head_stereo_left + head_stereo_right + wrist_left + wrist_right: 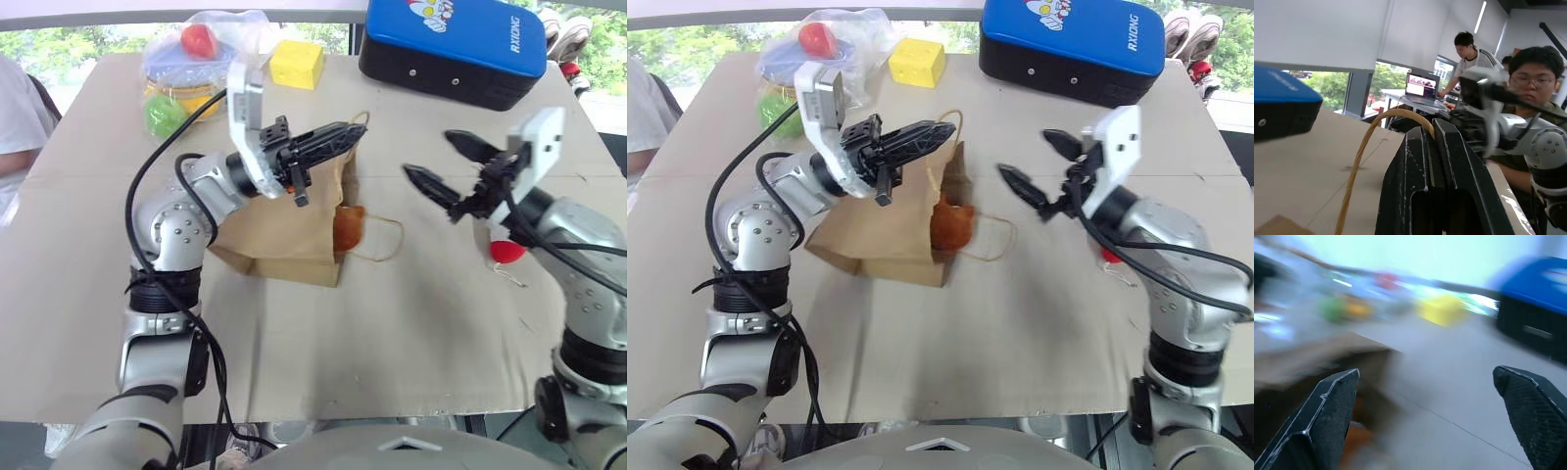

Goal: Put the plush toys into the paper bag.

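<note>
A pale cardboard-covered surface [411, 323] fills the foreground. Behind it run large windows [1332, 90] with green trees outside — daylight comes through them. White roller blinds [1317, 29] hang above, and a strip light [1480, 16] glows on the ceiling. A desk [1393, 94] by the window carries an open laptop [1421, 87], with people nearby.

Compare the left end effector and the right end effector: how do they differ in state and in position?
The left end effector is shut on the paper bag's upper handle; the right end effector is open and holds nothing. The left one is at the bag's mouth, where the orange-brown plush toy shows; the right one hangs over bare table, beside the bag, above the white toy's red tip. Both have two black fingers.
</note>
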Tool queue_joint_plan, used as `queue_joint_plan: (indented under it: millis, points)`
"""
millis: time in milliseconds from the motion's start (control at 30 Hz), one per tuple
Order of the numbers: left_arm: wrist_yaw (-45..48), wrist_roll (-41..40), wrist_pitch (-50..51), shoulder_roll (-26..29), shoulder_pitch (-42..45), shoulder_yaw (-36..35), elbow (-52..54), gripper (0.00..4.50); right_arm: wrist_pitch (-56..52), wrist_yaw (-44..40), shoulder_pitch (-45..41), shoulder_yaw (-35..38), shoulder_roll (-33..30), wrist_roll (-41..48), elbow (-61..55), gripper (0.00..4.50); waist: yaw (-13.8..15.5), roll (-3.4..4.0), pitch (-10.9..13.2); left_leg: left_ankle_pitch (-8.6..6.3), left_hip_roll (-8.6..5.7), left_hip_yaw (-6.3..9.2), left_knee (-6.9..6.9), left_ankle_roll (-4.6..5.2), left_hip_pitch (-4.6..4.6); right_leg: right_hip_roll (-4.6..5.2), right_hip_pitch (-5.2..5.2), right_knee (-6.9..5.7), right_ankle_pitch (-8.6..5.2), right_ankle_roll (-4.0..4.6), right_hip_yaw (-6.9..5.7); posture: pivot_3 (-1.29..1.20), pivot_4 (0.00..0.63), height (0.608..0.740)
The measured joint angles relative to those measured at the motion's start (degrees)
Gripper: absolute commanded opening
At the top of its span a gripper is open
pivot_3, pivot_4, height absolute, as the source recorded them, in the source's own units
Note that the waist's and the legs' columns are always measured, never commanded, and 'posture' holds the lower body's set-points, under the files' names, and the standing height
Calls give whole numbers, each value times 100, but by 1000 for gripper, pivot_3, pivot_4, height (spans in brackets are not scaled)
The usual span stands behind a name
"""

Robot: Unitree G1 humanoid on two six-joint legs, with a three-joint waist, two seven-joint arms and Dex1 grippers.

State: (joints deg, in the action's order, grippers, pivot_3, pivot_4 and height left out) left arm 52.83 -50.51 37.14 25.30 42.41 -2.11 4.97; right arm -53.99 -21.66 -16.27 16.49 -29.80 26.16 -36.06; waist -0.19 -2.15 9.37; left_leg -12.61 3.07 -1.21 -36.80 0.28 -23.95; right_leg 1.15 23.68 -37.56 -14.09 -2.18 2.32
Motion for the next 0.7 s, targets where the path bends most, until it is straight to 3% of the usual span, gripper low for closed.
queue_joint_plan:
  millis: [133,233,367,433,500,567,700]
  points:
    - [77,103,-83,-210,223,61,3,0,-603,671,700,354,-213,-619,395,4462,-53,1,0,0,-1,-8,0,0,2,-1,0,4,1,-2,12,0,150,740]
    - [103,252,-151,-321,195,179,3,0,-457,824,839,209,-120,-860,966,4462,-124,3,1,1,3,-8,0,1,14,-10,-1,-6,0,-3,19,0,150,740]
    - [110,370,-166,-427,111,265,3,0,94,831,871,-103,-6,-1024,1434,2874,-175,4,2,1,4,-2,0,2,15,-14,-1,-13,-12,-22,15,0,150,740]
    - [115,398,-167,-414,87,236,3,0,280,818,934,-101,71,-1027,1494,1806,-171,4,1,1,3,-3,-2,2,14,-11,-5,-10,-12,-23,16,0,150,740]
    - [121,429,-172,-414,54,221,2,0,311,811,961,-95,118,-1004,1483,1116,-169,4,1,1,2,-4,-4,2,13,-10,-7,-9,-11,-24,17,0,150,740]
    - [149,483,-221,-424,-15,217,-7,0,313,790,1019,28,264,-888,1427,34,-163,3,1,1,2,-3,-6,2,13,-10,-9,-9,-11,-24,17,0,150,740]
    - [199,550,-263,-439,-26,217,-47,0,277,700,1062,336,426,-571,1349,34,-149,3,1,1,2,-3,-6,2,13,-11,-9,-9,-11,-23,17,0,150,740]
